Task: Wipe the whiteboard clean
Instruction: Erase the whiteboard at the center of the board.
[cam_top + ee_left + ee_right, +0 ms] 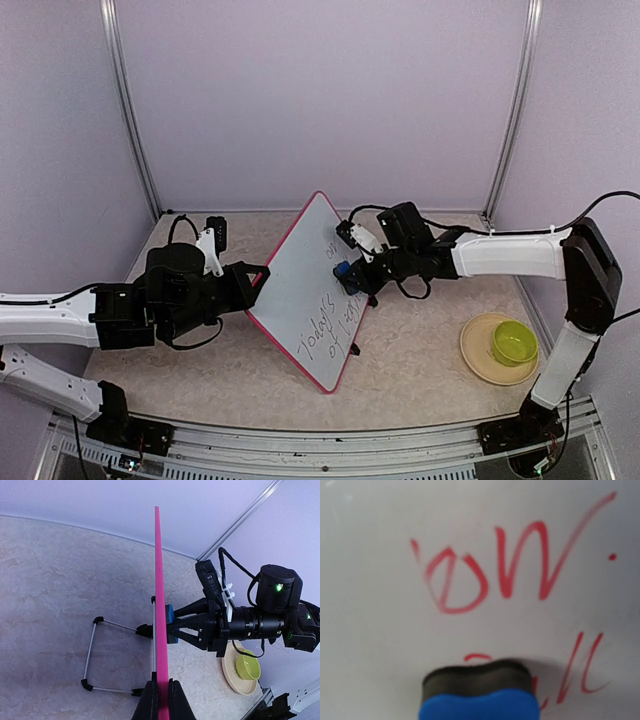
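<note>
Well, looking in from the near edge of the table, a tan plate (478, 365) with a green bowl (514, 343) on it sits off at about 4 o'clock, well apart from the work and out of both arms' way. At the middle of the table the whiteboard (300, 290) stands steeply tilted on its wire stand (90, 655), with its near corner toward 6 o'clock and its far corner toward 12. The left gripper (252, 283) comes in from 9 o'clock with its jaws pinched tight on the board's pink rim. I reckon this braces the board so it neither slides nor tips when pushed from the other side. From 3 o'clock the right gripper (352, 275) is clamped on a blue eraser (480, 700). Its black felt is pressed against the writing face, which is what a wiping stroke needs. The board itself is white with a thin red-pink rim and rounded corners, and handwriting (328, 325) runs down its face. The writing looks dark from above, but close up the strokes are red, some of them pale and smeared near the felt. Most lines remain, so the erasing looks barely begun.
</note>
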### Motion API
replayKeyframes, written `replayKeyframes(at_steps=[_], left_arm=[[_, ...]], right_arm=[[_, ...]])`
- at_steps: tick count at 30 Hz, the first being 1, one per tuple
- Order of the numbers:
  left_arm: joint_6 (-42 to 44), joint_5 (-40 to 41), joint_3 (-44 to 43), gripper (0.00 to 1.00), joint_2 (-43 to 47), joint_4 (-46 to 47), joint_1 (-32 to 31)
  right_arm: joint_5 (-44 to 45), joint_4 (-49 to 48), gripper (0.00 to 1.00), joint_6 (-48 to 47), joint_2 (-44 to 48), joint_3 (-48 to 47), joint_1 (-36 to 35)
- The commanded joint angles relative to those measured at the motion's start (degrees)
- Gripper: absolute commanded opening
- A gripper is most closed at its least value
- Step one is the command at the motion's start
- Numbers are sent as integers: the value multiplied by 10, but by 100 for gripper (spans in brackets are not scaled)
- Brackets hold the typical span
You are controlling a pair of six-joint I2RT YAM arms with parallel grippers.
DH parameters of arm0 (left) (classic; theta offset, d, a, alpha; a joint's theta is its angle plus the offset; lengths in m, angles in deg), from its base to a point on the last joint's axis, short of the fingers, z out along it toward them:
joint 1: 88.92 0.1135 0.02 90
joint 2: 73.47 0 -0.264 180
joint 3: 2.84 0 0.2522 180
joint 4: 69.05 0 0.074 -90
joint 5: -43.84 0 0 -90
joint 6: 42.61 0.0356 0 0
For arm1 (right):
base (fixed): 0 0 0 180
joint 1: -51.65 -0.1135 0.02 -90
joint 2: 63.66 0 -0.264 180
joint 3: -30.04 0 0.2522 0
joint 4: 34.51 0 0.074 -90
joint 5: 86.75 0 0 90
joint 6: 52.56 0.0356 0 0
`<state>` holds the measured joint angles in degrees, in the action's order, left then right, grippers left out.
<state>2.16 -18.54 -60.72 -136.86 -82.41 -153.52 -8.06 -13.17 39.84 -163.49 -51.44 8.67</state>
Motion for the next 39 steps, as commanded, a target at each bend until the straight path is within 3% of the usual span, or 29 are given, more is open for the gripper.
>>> replayKeyframes(at_steps=[1,12,22,27,39], left_arm=[[15,-73,-3,0,-9,12,-16],[9,-65,6,0,4,7,-16],[13,-65,8,0,3,9,-16],[11,-69,9,0,-3,13,-15],[8,-68,6,0,0,12,-17]], right_arm=[[-13,15,0,2,-3,-43,-1],[-20,53,0,-3,-40,-158,-1],[-5,1,0,10,-10,-11,3],[-8,-13,0,16,0,19,7],[-9,47,0,-2,-29,-129,7]])
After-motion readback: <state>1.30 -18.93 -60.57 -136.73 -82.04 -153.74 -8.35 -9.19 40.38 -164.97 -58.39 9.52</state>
